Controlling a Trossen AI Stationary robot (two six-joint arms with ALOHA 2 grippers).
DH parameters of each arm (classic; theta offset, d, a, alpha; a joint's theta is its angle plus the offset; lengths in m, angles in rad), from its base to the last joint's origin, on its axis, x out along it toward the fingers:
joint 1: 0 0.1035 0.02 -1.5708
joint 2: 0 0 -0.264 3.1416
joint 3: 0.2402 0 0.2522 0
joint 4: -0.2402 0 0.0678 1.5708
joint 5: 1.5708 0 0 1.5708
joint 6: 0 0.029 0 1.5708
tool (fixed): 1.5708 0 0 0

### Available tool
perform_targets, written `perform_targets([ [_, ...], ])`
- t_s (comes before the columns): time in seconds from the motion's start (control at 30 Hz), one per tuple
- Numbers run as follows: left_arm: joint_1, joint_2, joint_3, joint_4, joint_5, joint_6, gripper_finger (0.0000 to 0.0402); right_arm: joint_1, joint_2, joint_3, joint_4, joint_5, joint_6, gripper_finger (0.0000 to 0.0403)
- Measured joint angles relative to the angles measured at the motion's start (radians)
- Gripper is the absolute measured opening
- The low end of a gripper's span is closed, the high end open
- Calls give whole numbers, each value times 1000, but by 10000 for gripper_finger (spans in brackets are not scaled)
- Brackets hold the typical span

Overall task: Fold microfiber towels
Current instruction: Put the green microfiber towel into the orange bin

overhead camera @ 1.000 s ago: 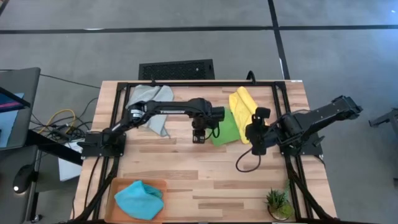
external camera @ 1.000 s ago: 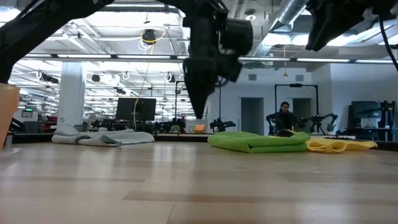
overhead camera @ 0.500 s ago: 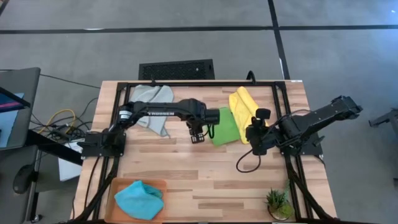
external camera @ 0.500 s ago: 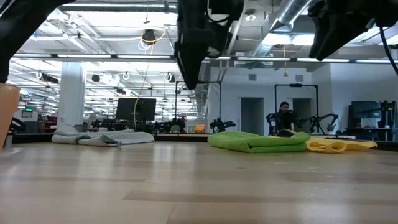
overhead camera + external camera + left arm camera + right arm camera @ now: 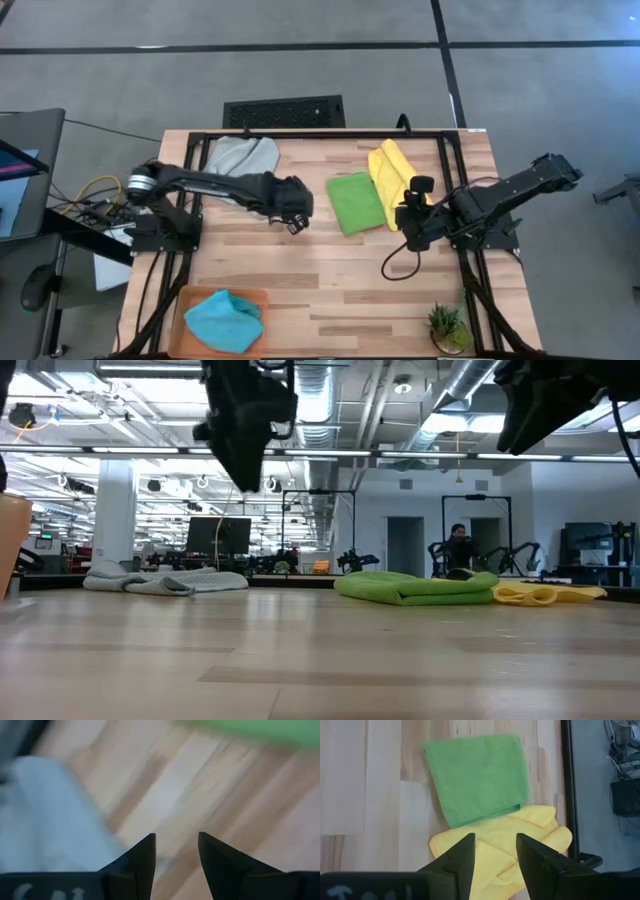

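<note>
The left gripper (image 5: 296,224) hangs above bare counter (image 5: 300,280), fingers parted and empty, between the rumpled grey towel (image 5: 243,155) at the far left corner and the folded green towel (image 5: 356,203). The right gripper (image 5: 411,240) waits beside the yellow towel (image 5: 390,176), likewise parted and empty. The yellow towel lies bunched, touching the green one's edge; lifting it carelessly could drag the green fold open. The grey towel sits close to the frame rail (image 5: 193,165), so a low approach risks pinching several layers or snagging. The teal towel (image 5: 224,320) lies heaped in the orange tray (image 5: 192,296).
</note>
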Motion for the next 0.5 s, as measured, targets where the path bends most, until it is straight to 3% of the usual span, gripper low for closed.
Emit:
perform_targets([
  [0.2, 38, -84, -283, 682, 128, -111, 139, 0, 0, 0, 44, -1, 5, 166],
  [0.3, 63, -51, -351, 897, 156, -194, 139, 0, 0, 0, 64, -1, 5, 168],
  [0.5, 119, 78, -372, 983, 234, -380, 139, 0, 0, 0, 75, -2, 6, 166],
])
